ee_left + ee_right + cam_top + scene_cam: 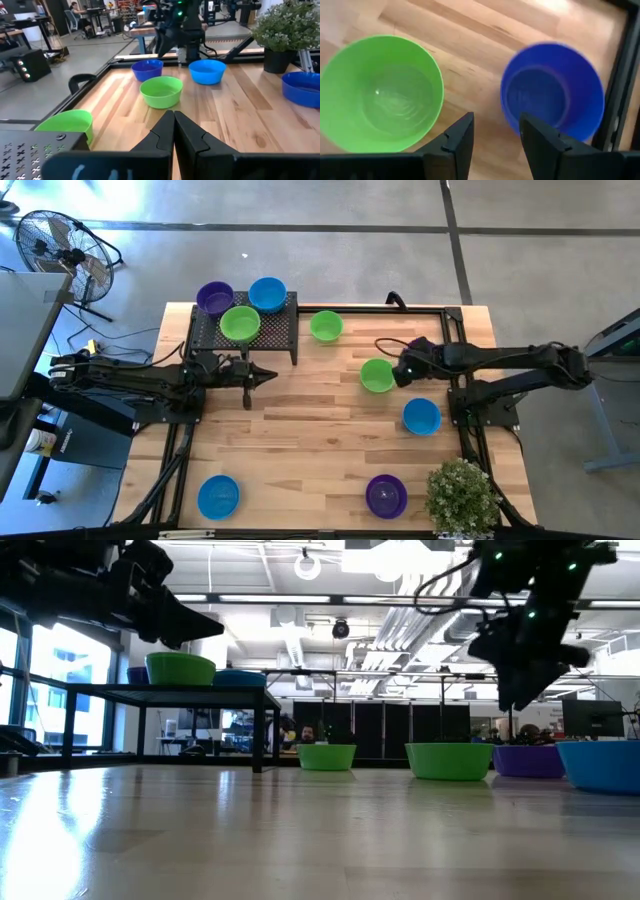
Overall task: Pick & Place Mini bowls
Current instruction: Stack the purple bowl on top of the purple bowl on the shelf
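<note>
Three mini bowls, purple [214, 297], blue [267, 293] and green [240, 324], sit on the black mesh rack [275, 330]. On the table stand two green bowls [326, 326] [377, 375], two blue ones [421, 416] [218, 496] and a purple one [386, 495]. My right gripper [495, 137] is open and hovers above the table, between the green bowl [380, 92] and a blue-violet bowl [552, 90] that the arm mostly hides in the high view. My left gripper [174, 135] is shut and empty, in front of the rack [268, 376].
A potted plant [462, 495] stands at the table's near right corner. The black frame rail [620, 85] runs close beside the blue-violet bowl. Bare wood [310, 440] lies between the two arms. A floor fan [60, 245] stands off the table, far left.
</note>
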Available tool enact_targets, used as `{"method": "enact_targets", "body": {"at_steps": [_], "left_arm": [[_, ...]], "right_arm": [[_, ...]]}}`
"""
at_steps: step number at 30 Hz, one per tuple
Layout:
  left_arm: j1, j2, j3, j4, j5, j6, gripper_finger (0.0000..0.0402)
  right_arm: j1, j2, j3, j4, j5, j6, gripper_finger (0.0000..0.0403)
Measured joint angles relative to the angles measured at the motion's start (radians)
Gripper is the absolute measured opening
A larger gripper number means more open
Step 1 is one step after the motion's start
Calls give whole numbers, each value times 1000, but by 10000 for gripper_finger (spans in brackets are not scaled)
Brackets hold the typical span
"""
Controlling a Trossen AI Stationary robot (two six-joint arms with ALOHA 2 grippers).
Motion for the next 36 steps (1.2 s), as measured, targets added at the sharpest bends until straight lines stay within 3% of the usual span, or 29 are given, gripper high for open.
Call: {"method": "enact_targets", "body": {"at_steps": [7,25,31,36], "left_arm": [[0,0,0,-14,3,0,0],[0,0,0,-30,3,-1,0],[0,0,0,-31,3,-1,0],[0,0,0,-31,3,-1,0]], "right_arm": [[-113,140,0,74,-28,-288,145],[-315,282,-26,230,-202,-452,139],[-332,300,-82,291,-232,-454,101],[-329,300,-85,280,-233,-469,24]]}}
